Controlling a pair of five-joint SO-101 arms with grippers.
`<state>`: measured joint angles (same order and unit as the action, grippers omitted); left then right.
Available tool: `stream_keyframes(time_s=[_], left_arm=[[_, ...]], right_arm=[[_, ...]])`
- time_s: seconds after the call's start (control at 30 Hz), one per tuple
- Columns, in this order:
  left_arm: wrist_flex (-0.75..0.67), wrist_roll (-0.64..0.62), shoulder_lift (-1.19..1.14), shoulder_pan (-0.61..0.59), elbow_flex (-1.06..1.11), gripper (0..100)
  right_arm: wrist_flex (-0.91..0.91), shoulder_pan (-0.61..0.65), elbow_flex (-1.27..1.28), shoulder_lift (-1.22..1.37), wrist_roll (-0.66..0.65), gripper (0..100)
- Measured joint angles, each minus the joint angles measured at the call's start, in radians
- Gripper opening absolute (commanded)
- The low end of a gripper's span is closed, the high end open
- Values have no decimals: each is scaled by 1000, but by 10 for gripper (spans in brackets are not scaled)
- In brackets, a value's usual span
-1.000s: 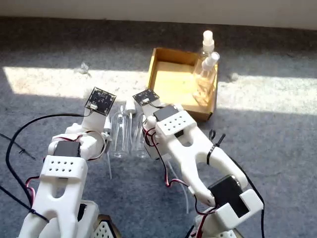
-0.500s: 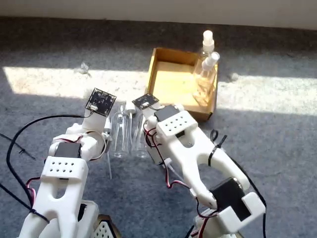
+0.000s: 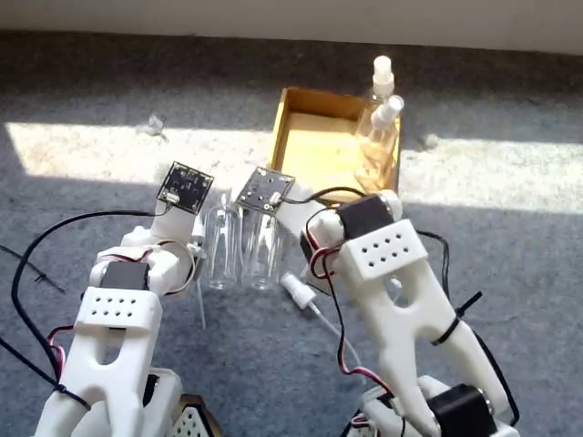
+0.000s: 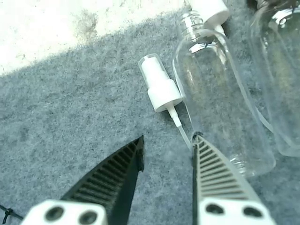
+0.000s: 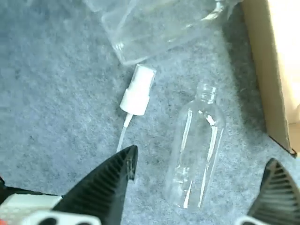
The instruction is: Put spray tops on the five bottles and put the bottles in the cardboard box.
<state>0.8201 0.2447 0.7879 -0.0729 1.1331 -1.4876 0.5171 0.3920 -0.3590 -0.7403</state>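
A cardboard box is set far back on the carpet, with one topped bottle stood inside against its right wall and another topped bottle just behind it. Before the box's near left corner, a left bottle and a right bottle are laid side by side, with a spray top just left of the left bottle, ahead of the left hand. A second spray top is laid right of the pair, and a third bottle between it and the box wall, below the right hand.
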Motion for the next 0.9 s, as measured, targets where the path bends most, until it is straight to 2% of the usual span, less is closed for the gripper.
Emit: stream_keyframes(time_s=[0.1, 0.33, 0.43, 0.63, 0.9], left_arm=[[0, 0, 0, 0, 0, 164], [0, 0, 0, 0, 0, 164], [0, 0, 0, 0, 0, 164], [0, 0, 0, 0, 0, 164], [0, 0, 0, 0, 0, 164]], right_arm=[[41, -49, 0, 106, -55, 361], [160, -135, 0, 299, -68, 341], [183, -133, 0, 328, -68, 309], [187, -133, 0, 388, -63, 309], [272, -133, 0, 465, 12, 308]])
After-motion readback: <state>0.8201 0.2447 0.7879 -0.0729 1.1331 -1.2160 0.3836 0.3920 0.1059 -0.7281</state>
